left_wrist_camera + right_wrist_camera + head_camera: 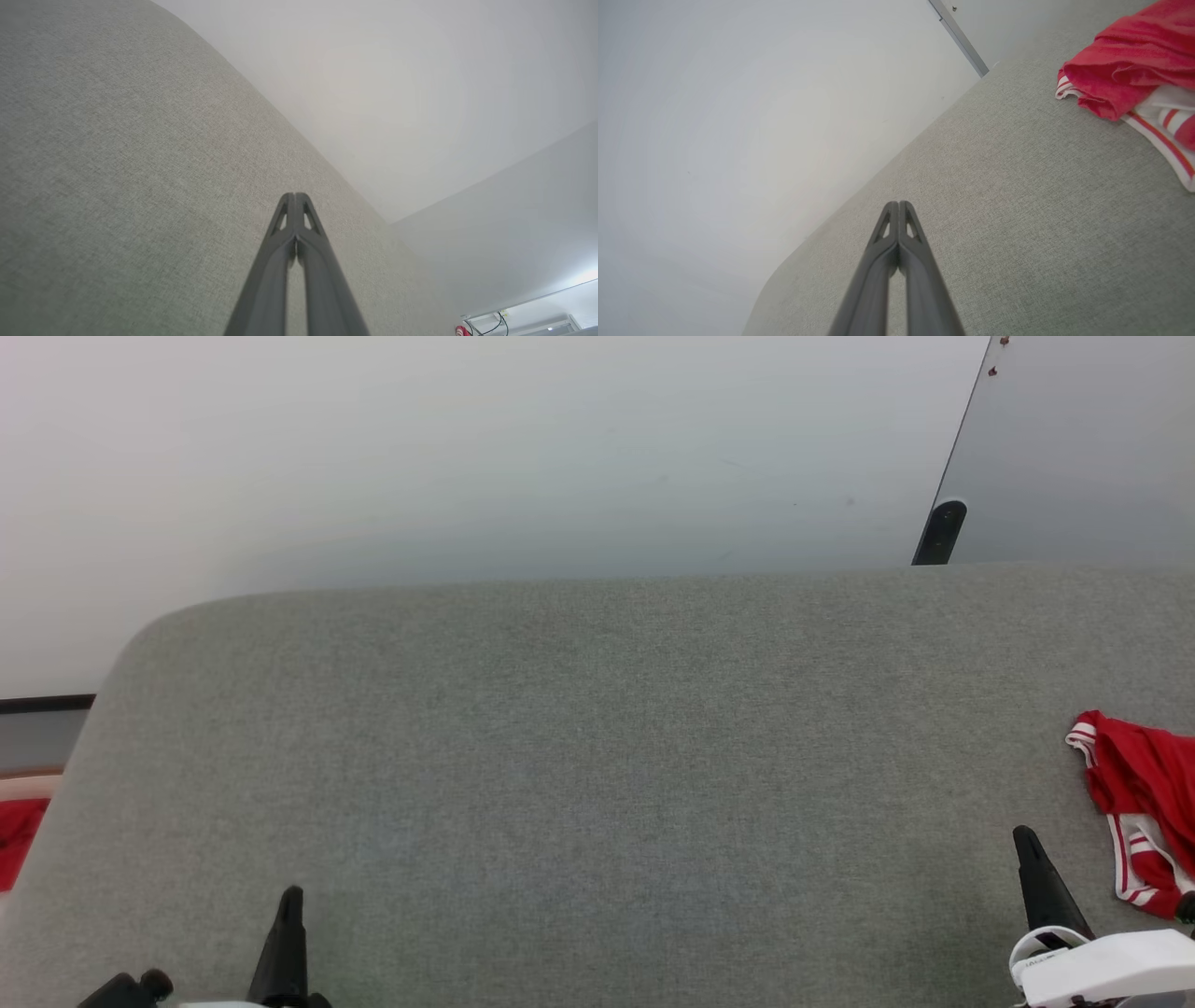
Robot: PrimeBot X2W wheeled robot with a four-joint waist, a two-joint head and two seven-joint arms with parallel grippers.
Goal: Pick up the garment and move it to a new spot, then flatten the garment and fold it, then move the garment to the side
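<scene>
The shirt point(1141, 784) is lying bunched up at the right edge of the grey pad point(560, 756); the right gripper point(1025, 835) is sitting just left of it, not touching, fingers pinched together on nothing; the left gripper point(291, 894) is hanging well away, pinched empty too.

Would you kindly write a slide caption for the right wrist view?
Right gripper, fingers shut, poised over the grey fabric surface, apart from the crumpled red-and-white garment.
</scene>
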